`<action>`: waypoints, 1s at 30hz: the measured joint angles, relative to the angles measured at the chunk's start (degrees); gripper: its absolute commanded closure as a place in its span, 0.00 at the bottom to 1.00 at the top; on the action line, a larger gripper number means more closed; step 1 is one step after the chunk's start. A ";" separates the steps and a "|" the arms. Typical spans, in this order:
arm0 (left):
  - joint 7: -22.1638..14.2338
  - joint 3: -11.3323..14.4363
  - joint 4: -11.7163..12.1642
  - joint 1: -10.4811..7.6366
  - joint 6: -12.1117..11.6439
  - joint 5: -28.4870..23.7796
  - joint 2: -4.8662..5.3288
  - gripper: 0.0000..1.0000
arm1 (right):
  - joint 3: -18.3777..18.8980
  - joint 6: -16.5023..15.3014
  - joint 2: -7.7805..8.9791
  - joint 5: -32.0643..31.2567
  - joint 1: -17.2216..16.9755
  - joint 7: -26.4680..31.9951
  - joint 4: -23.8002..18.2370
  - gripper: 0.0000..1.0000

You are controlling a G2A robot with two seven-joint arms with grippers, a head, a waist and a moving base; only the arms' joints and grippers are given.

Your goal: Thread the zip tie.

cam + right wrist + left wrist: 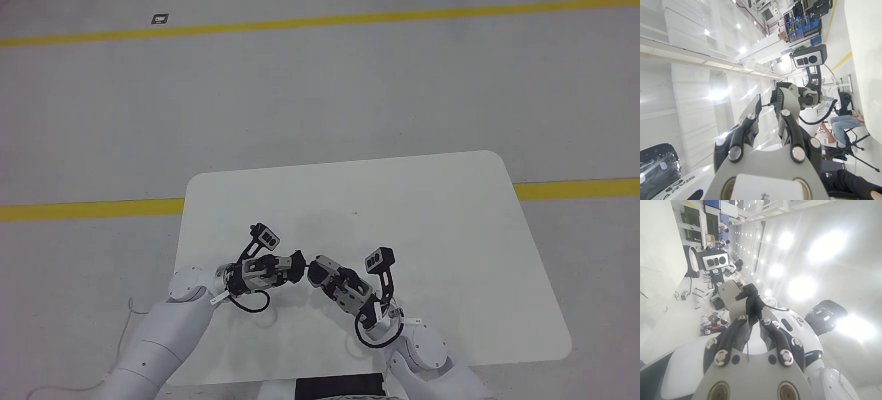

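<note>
Both grippers hover tip to tip over the near middle of the white table point(430, 210). My left gripper point(291, 264) point(751, 306) is shut on a thin black zip tie point(776, 308); one end sticks out sideways past the fingertips, and a fine strand runs back toward the wrist. My right gripper point(318, 270) point(767, 105) faces it, open. In the right wrist view the zip tie's end point(765, 105) pokes into the gap between the ribbed pad point(779, 102) and the opposite finger. The left gripper's fingers hide most of the strap.
The table has bare surface all around the grippers. Each arm carries a boxy camera on a stalk point(379, 259) point(265, 236) beside its gripper. Yellow floor lines point(300, 22) run beyond the table's far edge.
</note>
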 measured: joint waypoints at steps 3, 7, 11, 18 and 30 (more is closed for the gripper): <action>0.00 0.00 0.00 0.00 0.00 0.00 0.00 1.00 | 0.28 0.00 -0.18 -0.12 -0.20 0.24 -0.06 0.87; 0.00 0.00 0.00 0.00 0.00 0.00 0.00 1.00 | 0.60 0.00 -0.43 -0.23 -0.38 0.62 -0.06 0.90; 0.00 0.00 0.00 0.00 0.00 0.00 0.00 1.00 | 0.91 0.00 -0.64 -0.39 -0.54 1.06 0.04 0.97; 0.00 0.00 0.00 0.00 0.00 0.00 0.00 1.00 | 1.49 0.00 -1.00 -0.69 -0.91 1.55 -0.02 1.00; 0.00 0.00 0.00 0.00 0.00 0.00 0.00 1.00 | 2.82 0.00 -1.41 -1.27 -1.52 2.25 -0.15 1.00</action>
